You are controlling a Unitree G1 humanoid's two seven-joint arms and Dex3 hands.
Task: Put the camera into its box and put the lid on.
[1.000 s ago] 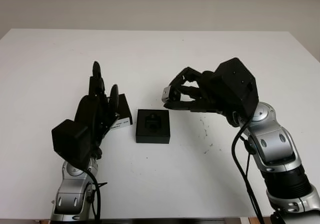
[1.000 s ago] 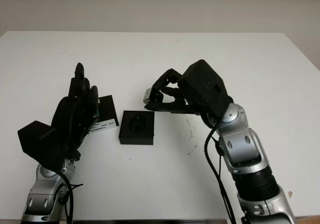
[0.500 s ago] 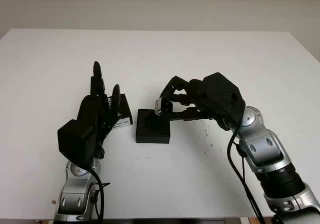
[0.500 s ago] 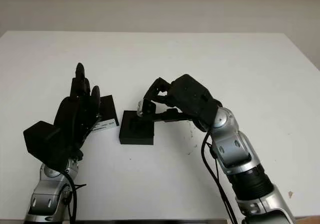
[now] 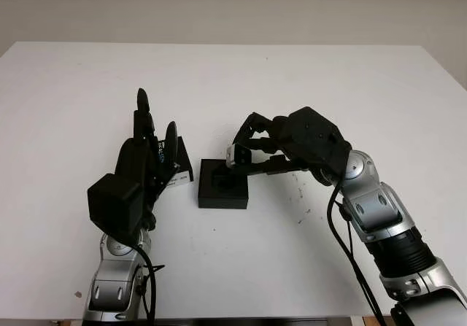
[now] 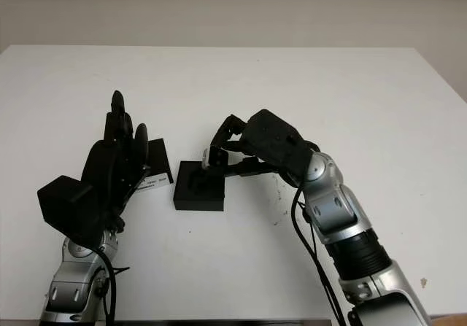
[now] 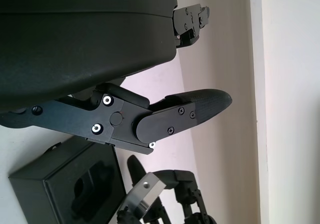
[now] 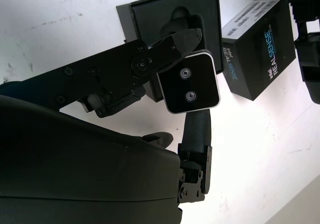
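- My left hand (image 5: 146,162) is around mid-table on the left side, raised with the palm turned sideways and holding nothing, right beside the lid (image 8: 256,46).
- My right hand (image 5: 252,147) has its fingers pinched around the camera (image 8: 190,88), holding it in the air just over the far right corner of the box (image 5: 222,184), roughly mid-table.
- The box sits open, its shaped foam recess facing up.
- To do this bit well, I reckon I need to line the camera's long side up with that recess first, then lower it straight and only let go once it's seated; a tilted drop would probably leave it perched on the foam.
- The lid lies flat just left of the box, printed side showing.
- Count: one camera, one box, one lid, two hands.
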